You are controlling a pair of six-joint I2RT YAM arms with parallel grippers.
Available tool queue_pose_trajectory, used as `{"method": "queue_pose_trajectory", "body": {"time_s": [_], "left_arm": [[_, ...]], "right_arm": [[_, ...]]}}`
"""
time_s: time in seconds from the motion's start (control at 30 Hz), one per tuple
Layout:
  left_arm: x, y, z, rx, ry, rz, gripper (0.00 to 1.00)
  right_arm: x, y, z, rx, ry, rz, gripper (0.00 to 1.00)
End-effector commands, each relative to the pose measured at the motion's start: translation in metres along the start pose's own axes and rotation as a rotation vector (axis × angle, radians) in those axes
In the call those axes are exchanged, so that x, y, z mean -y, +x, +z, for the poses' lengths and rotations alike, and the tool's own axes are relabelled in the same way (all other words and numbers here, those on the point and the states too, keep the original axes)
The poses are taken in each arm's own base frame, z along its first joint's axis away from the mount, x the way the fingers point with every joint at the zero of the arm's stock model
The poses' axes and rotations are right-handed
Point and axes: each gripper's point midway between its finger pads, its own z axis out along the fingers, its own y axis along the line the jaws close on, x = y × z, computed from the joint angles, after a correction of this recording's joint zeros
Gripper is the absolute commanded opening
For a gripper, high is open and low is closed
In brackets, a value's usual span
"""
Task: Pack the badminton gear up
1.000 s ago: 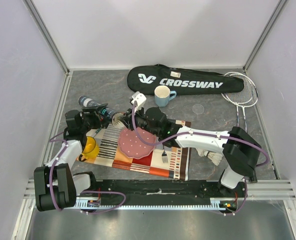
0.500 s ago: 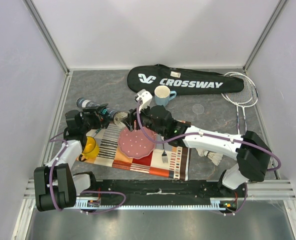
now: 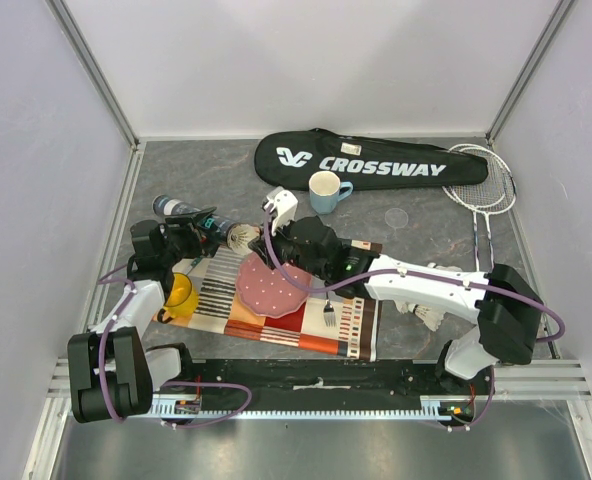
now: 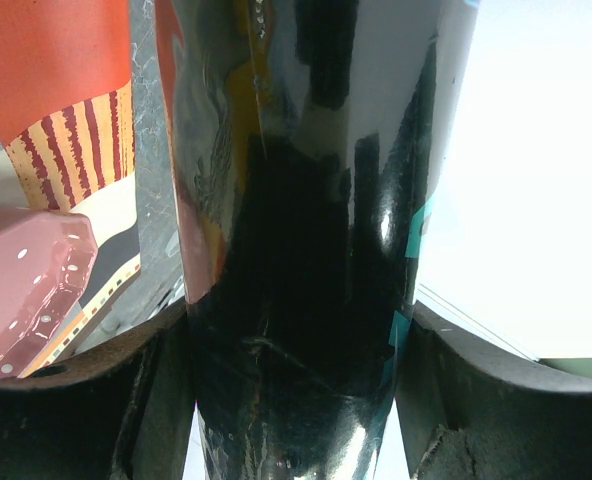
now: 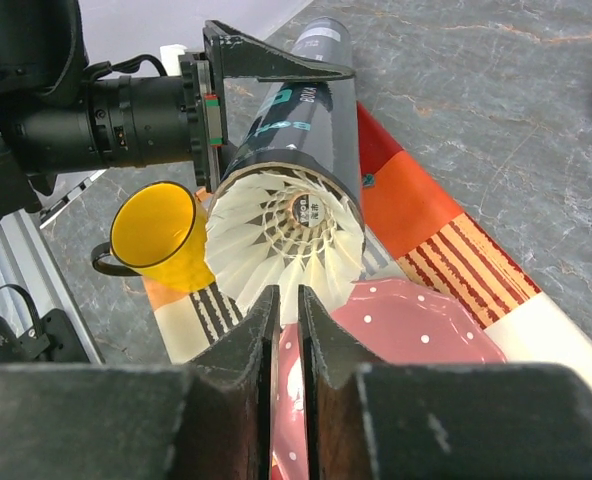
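Tube (image 3: 201, 217) in left fingers (image 4: 106, 400); right fingers (image 5: 226, 380) narrow; grey marbled table (image 3: 226, 170), white walls (image 3: 306, 60).

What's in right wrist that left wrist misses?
Right wrist only: a shuttlecock sitting feathers-out in the open mouth of the tube, the yellow mug beside it, and the right gripper nearly shut just below the feathers.
Left wrist only: a close-up of the left gripper clamped on the tube's glossy wall, a finger on each side.
Both: the tube, the pink plate, the striped cloth.
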Motion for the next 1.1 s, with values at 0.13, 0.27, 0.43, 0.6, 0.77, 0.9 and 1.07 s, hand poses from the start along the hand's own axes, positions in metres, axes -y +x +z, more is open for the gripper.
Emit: {"method": "queue_pose_trajectory", "body": {"time_s": [0.13,0.27,0.43,0.6,0.77,0.9,1.07], "left_arm": [[0.021,0.012,-0.006,-0.048,0.060,0.014,0.02],[0.023,0.014,-0.008,-0.051,0.067,0.017,0.02],[0.021,0.014,-0.008,-0.052,0.064,0.015,0.02],[0.022,0.015,-0.009,-0.052,0.065,0.017,0.02],[0.021,0.016,-0.011,-0.049,0.061,0.025,0.02],[0.020,0.016,-0.010,-0.049,0.059,0.022,0.02],[0.016,0.014,-0.008,-0.046,0.052,0.013,0.02]], "right_arm": [[-0.008,-0.009,0.023,0.020,-0.013,0.013,0.11],[-0.011,-0.004,0.034,0.017,-0.032,0.013,0.11],[-0.009,-0.001,0.052,0.024,-0.017,-0.006,0.11],[-0.011,-0.002,0.067,0.028,-0.013,-0.028,0.11],[-0.011,-0.006,0.082,0.038,-0.011,-0.055,0.11],[-0.007,-0.009,0.083,0.030,0.014,-0.078,0.11],[-0.003,-0.033,0.044,0.057,0.038,-0.072,0.18]]}}
